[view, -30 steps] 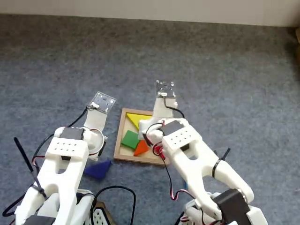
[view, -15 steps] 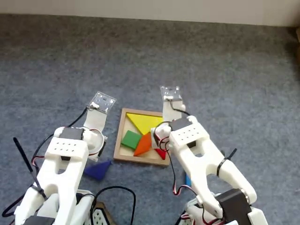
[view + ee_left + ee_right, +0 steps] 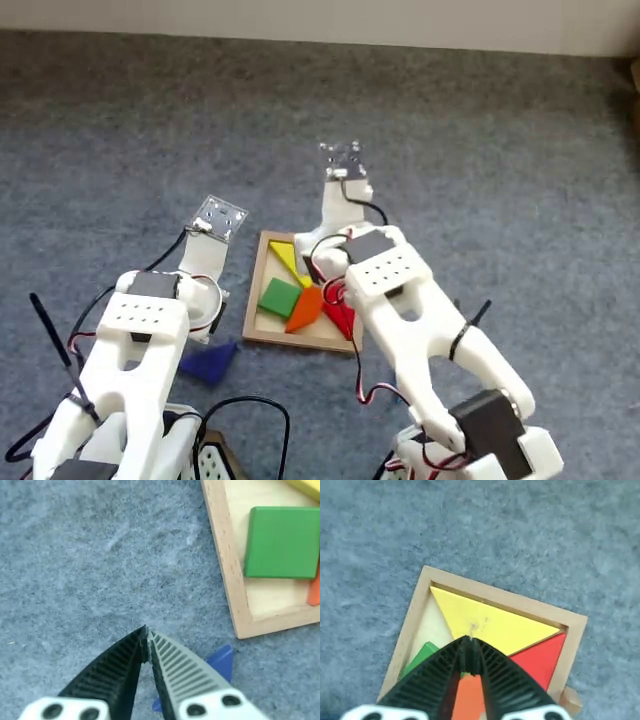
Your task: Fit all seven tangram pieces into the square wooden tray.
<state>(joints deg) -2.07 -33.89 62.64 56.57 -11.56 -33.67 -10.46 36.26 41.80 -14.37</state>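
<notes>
the right pincer [image 3: 469, 647], closed and empty, hangs over the yellow triangle [image 3: 490, 625] in the wooden tray [image 3: 505, 600]; the left pincer [image 3: 146, 636], also closed, is beside the tray above the blue piece [image 3: 220, 660] lying outside it.

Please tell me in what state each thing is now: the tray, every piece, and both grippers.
wooden tray: partly filled
yellow triangle: flat in tray
green square: flat in tray
orange piece: in tray
red triangle: in tray
blue piece: outside tray, on carpet
left gripper: shut, empty
right gripper: shut, empty
</notes>
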